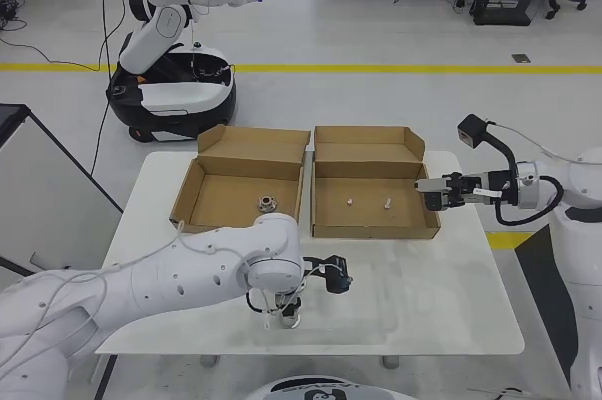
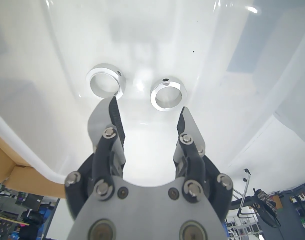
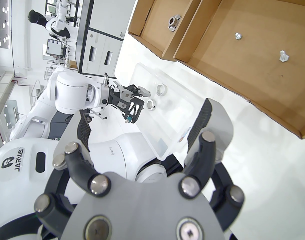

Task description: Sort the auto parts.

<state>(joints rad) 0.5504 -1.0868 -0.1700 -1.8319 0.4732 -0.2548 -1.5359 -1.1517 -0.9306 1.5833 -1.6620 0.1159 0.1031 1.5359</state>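
While the left gripper [image 2: 148, 117] hangs low over the clear plastic tray [image 3: 175, 116] on the white bench [image 1: 461, 300], its fingers [image 2: 116, 121] are spread fairly wide and hold nothing.

The centred ring [image 2: 168, 96], a silver metal collar, lies flat on the tray floor with its bore up. It sits just ahead of the fingertips, inside the gap but biased toward one finger. The outer ring [image 2: 106, 83], a matching silver collar, lies beside it without touching. It is right off the tip of the other finger, outside the gap.

We take the centred ring as the pick. It is round with no long axis, so the fingers can close across its outer wall as they stand. We'd want a small sideways shift first to centre it. The risk we see is the far finger clipping the outer ring on the way down.

The right gripper [image 1: 419, 187] is wide and empty too. It hangs at the edge of the right brown cardboard box [image 1: 371, 215], well apart from the tray, so the left arm is the nearer one.

That box holds two small silver bolts [image 1: 350, 200] [image 1: 388, 201]. The left brown cardboard box [image 1: 221, 200] holds a silver flanged hub [image 1: 267, 203]. We can't yet tell which box the rings belong in.
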